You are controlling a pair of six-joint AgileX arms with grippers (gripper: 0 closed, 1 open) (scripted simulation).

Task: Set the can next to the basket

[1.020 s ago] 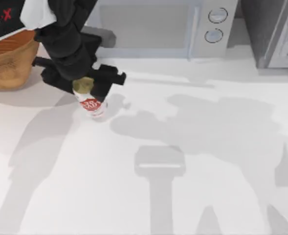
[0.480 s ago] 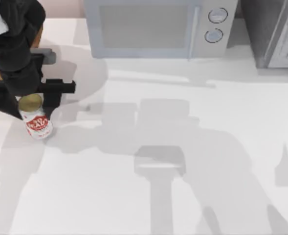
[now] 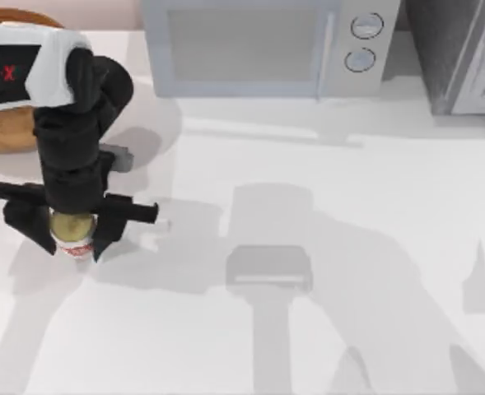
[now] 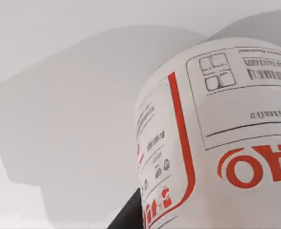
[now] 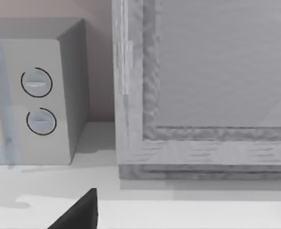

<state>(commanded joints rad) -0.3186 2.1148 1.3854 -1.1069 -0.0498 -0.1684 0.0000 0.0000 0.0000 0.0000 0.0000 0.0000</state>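
Basket (image 3: 3,132) at the table's (image 3: 308,329) far left edge, partly under the left arm. Microwave (image 3: 258,45) along the back. Left gripper (image 3: 71,234) near the left side, in front of the basket, fingers clamped on the can (image 3: 72,230); label close up in the wrist view (image 4: 216,138). Can a short way from the basket.

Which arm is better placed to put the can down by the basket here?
Left. The left gripper already straddles the can near the table's left side, with the basket just beyond it toward the back. The right gripper looks toward the microwave, well away from both.
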